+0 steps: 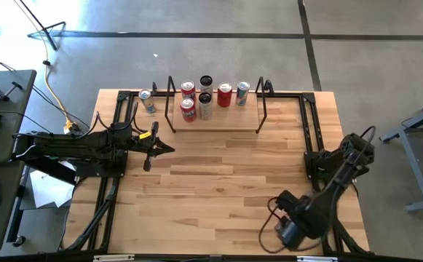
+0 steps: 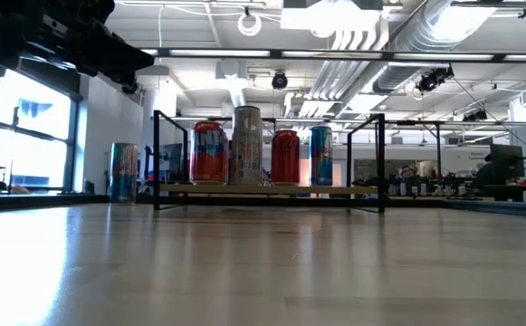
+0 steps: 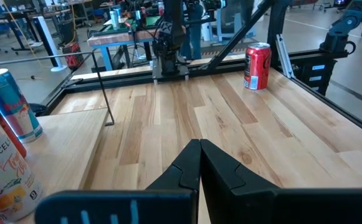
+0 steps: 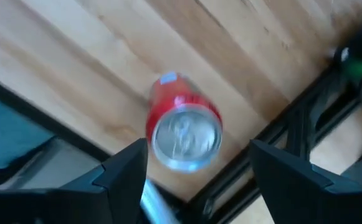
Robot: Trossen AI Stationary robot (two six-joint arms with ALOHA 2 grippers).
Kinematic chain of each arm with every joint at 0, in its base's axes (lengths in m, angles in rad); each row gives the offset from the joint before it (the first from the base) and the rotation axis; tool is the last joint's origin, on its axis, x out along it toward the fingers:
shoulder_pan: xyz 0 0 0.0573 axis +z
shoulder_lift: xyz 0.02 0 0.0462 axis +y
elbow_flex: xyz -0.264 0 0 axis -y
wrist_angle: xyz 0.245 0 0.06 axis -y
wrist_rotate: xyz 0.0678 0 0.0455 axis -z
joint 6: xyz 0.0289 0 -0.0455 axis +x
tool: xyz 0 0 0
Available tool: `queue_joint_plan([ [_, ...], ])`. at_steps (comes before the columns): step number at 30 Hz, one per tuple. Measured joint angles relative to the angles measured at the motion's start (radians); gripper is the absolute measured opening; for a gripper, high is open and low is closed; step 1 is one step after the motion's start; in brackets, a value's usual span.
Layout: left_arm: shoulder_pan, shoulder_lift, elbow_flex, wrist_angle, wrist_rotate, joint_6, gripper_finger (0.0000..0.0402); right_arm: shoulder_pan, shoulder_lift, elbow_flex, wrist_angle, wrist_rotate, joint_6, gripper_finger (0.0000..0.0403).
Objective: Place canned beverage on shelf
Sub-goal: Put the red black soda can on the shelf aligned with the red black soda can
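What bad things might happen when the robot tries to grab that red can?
1. The red can stands close to the table's edge rail; a nudge from the open right gripper above it might tip it or roll it off.
2. The shelf already holds six cans packed together, so setting another down might knock one over.
3. The left gripper, shut, waits near the shelf and might get in the way.

Upright red can [image 4: 184,134] near table corner; shelf [image 1: 215,116] holding cans.
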Motion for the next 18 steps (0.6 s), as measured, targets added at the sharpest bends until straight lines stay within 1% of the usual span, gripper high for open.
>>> queue_joint_plan([
  [4, 0.000, 0.000, 0.000, 0.000, 0.000, 0.000, 0.0000, 0.059, -0.003, 0.038, -0.001, 0.015, 0.159, 0.0241],
  [7, 0.000, 0.000, 0.000, -0.006, 0.000, -0.001, 0.0000, 0.105, -0.003, 0.024, 0.014, 0.027, 0.227, 0.0205],
  [10, 0.000, 0.000, 0.000, -0.013, 0.000, -0.003, 0.0000, 0.150, -0.003, -0.007, 0.026, 0.028, 0.207, 0.0143],
  [12, 0.000, 0.000, 0.000, -0.013, 0.000, -0.003, 0.0000, 0.181, -0.003, -0.013, 0.033, 0.037, 0.184, 0.0085],
  [14, 0.000, 0.000, 0.000, -0.013, 0.000, -0.003, 0.0000, 0.217, -0.003, -0.013, 0.032, 0.070, 0.166, 0.0027],
  [15, 0.000, 0.000, 0.000, -0.013, 0.000, -0.003, 0.0000, 0.239, -0.003, -0.013, 0.031, 0.102, 0.158, 0.0014],
  [18, 0.000, 0.000, 0.000, -0.013, 0.000, -0.003, 0.0000, 0.310, -0.002, -0.021, 0.014, 0.213, 0.197, 0.0019],
])
